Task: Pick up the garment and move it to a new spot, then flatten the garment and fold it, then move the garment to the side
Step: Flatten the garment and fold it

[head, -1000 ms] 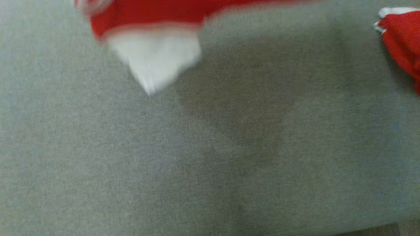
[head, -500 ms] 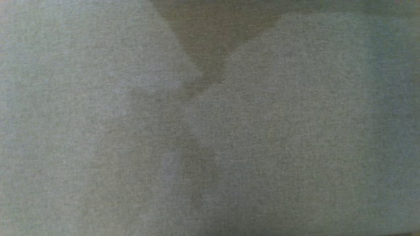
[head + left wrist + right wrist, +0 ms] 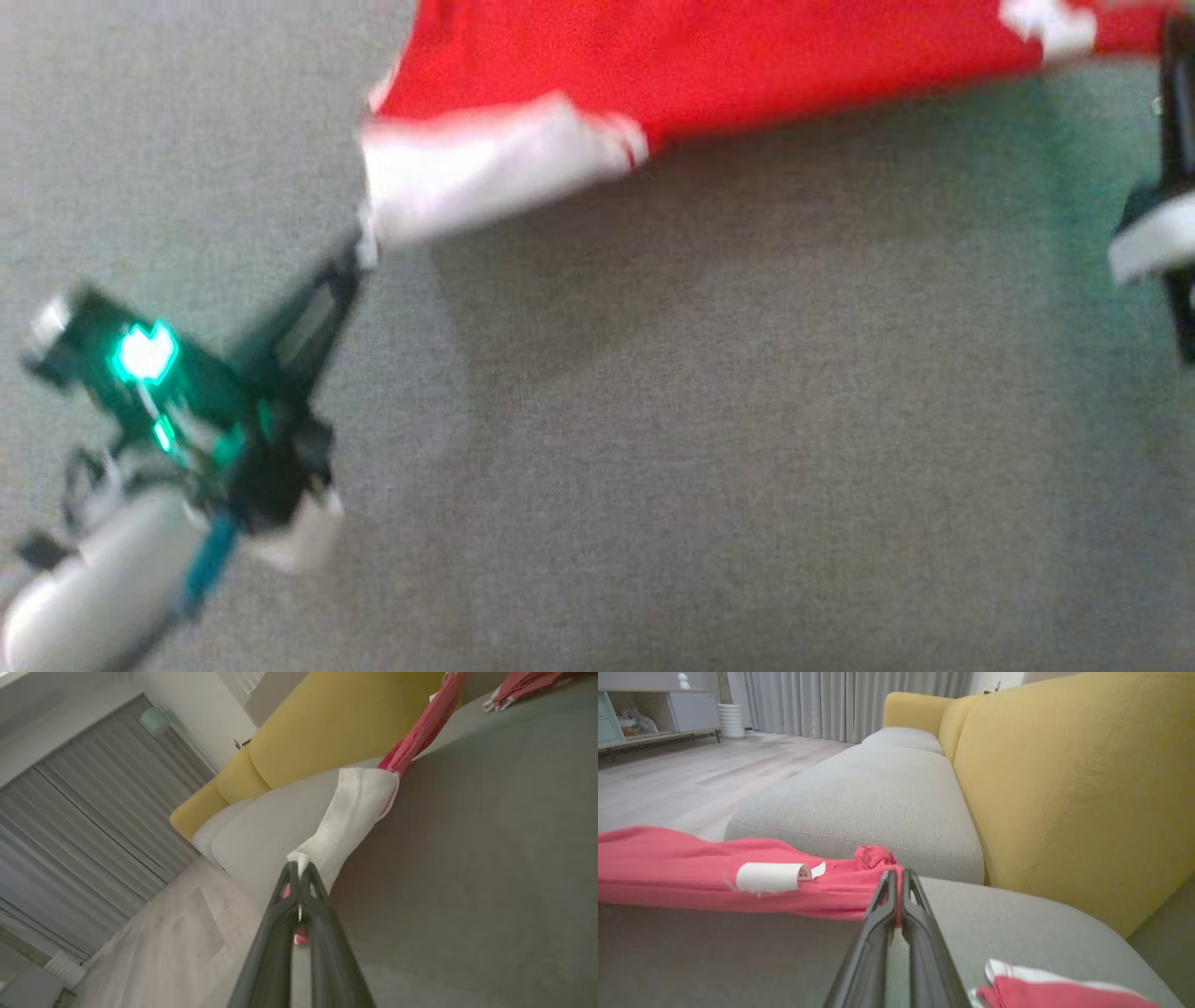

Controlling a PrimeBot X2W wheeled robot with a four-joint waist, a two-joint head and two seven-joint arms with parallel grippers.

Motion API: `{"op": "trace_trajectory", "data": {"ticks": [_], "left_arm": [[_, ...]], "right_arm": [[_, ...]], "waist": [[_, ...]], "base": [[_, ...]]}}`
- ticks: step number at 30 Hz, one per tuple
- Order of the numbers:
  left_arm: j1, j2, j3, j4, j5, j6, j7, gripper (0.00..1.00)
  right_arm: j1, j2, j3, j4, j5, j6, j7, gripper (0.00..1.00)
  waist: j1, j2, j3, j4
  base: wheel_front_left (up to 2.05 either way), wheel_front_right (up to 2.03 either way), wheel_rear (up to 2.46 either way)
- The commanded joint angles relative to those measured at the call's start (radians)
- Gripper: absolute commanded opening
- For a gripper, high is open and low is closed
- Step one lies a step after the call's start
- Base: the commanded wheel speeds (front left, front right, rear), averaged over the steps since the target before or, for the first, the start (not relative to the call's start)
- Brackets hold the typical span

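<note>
Status: garment (image 3: 709, 65) is off the seat cushion (image 3: 653, 420), hanging stretched above its far half with a shadow under it. Left gripper (image 3: 299, 870) is pinched on the tip of the white sleeve (image 3: 355, 807). Right gripper (image 3: 896, 875) is closed on a bunched red edge at the other end. So the pickup looks done, and I'd call this mid-transfer or the start of spreading (blurry head view, hard to say which). Laying flat, folding and moving aside are all left. A second red cloth (image 3: 1064, 994) lies on the cushion's right end, so I'd keep clear of it.
</note>
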Motion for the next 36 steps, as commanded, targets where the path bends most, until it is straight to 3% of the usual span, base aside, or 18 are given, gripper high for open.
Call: {"op": "trace_trajectory", "data": {"ticks": [1, 7, 15, 20, 26, 34, 36], "left_arm": [[-0.014, 0.052, 0.043, -0.031, -0.006, 0.015, -0.004, 0.00], [0.184, 0.044, -0.003, -0.082, -0.054, 0.085, -0.004, 0.00], [0.321, 0.049, -0.048, -0.134, -0.101, 0.114, 0.007, 0.00], [0.305, 0.048, -0.029, -0.144, -0.105, 0.134, 0.016, 0.00], [0.154, 0.041, 0.012, -0.102, -0.074, 0.089, 0.024, 0.00], [-0.149, 0.006, 0.038, 0.043, 0.005, -0.049, 0.024, 0.00], [-0.179, 0.000, 0.036, 0.061, 0.014, -0.066, 0.023, 0.00]], "right_arm": [[0.023, -0.009, -0.009, -0.038, -0.011, -0.001, -0.005, 0.00], [0.241, 0.026, -0.084, -0.125, -0.061, -0.001, -0.005, 0.00], [0.482, 0.072, -0.200, -0.273, -0.123, -0.001, 0.023, 0.00], [0.521, 0.109, -0.237, -0.373, -0.146, -0.001, 0.083, 0.00], [0.435, 0.133, -0.245, -0.375, -0.125, -0.001, 0.142, 0.00], [0.242, 0.129, -0.219, -0.289, -0.150, -0.001, 0.166, 0.00], [0.221, 0.129, -0.212, -0.277, -0.153, -0.001, 0.167, 0.00]], "waist": [[0.0003, -0.0001, -0.022, -0.003], [0.0003, -0.0001, -0.071, -0.008], [0.0003, -0.0001, -0.100, -0.017], [0.0003, -0.0001, -0.079, -0.029], [0.0003, -0.0001, -0.034, -0.028], [0.0003, -0.0001, 0.042, -0.033], [0.0003, -0.0001, 0.050, -0.034]], "base": [[0.00, 0.00, 0.00], [0.00, 0.00, 0.00], [0.00, 0.00, 0.00], [0.00, 0.00, 0.00], [0.00, 0.00, 0.00], [0.00, 0.00, 0.00], [0.00, 0.00, 0.00]]}}
